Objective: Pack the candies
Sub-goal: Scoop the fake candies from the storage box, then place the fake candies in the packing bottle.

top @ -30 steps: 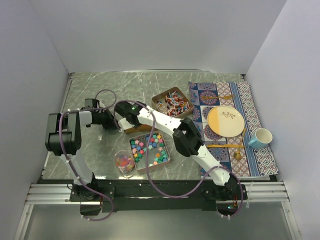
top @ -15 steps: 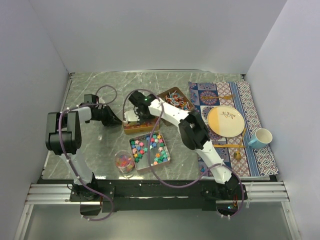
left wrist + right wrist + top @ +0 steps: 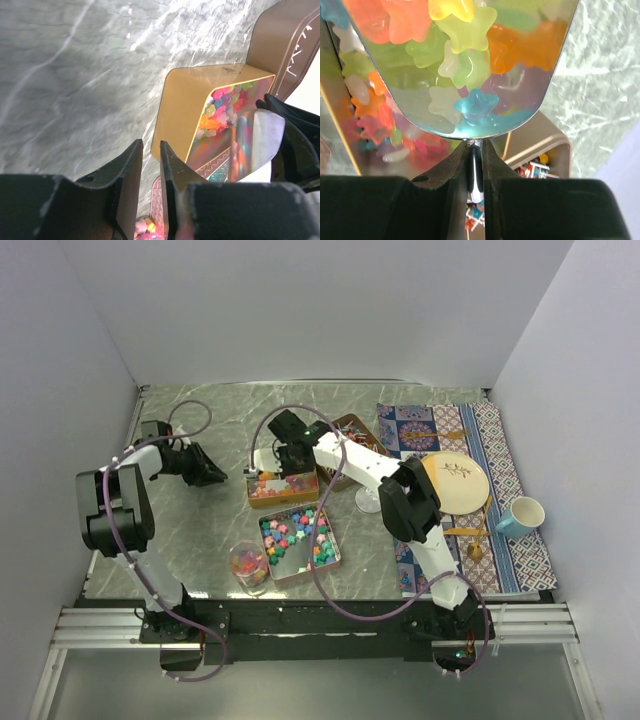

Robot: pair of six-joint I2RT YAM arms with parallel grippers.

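My right gripper [image 3: 284,454] [image 3: 476,145] is shut on the handle of a shiny metal scoop [image 3: 470,75]. The scoop is heaped with pastel star candies [image 3: 460,55]. It hangs over a small bronze tin [image 3: 281,499] [image 3: 180,110] that holds orange, pink and yellow candies [image 3: 280,483] [image 3: 220,107]. My left gripper [image 3: 209,476] [image 3: 150,145] hovers above the marble left of that tin, apart from it. Only a narrow gap shows between its fingers, with nothing in it. A bigger tin of star candies [image 3: 300,542] lies nearer. Twist-wrapped candies [image 3: 357,440] [image 3: 530,165] fill a far tin.
A small glass jar [image 3: 248,565] with a few sweets stands at the front left. The brown far tin stands behind the small tin. On the patterned placemat [image 3: 500,440] at right are a plate [image 3: 452,483], a blue cup [image 3: 522,515] and gold cutlery.
My left gripper has drawn back to the left, away from the small tin. My right gripper has twisted nearly in place, its scoop still over that tin.
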